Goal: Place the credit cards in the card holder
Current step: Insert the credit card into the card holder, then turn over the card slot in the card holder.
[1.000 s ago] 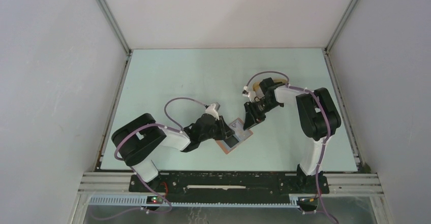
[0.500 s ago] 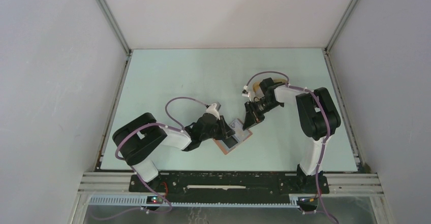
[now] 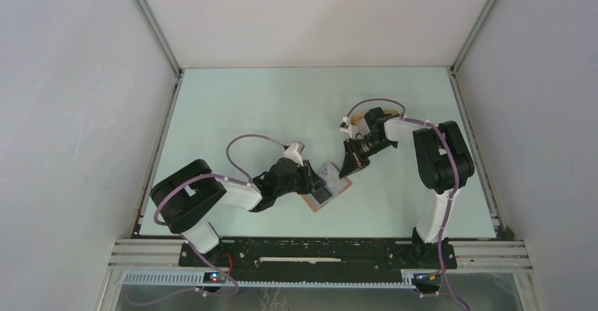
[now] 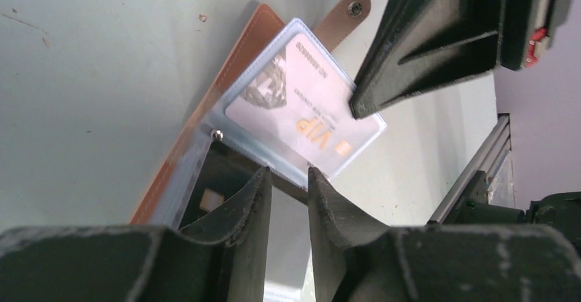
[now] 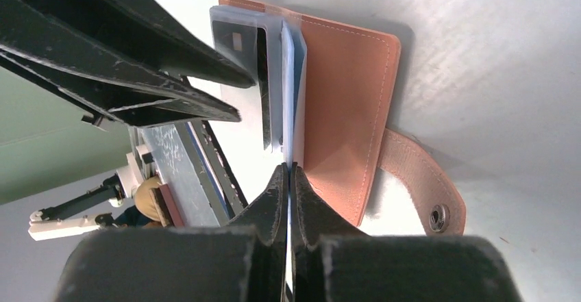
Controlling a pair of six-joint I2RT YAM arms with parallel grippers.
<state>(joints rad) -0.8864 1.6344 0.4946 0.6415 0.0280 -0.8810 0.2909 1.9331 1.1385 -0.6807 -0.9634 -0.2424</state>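
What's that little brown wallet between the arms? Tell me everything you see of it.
The card holder is a small reddish-brown, leather-looking wallet with pale stitching, lying open on the table. A strap with a metal snap sticks out from one side. Inside are clear plastic sleeves: one holds a pale card marked VIP, another a dark card. The right jaws are shut on one sleeve's edge; the left jaws stand slightly apart by the dark card.
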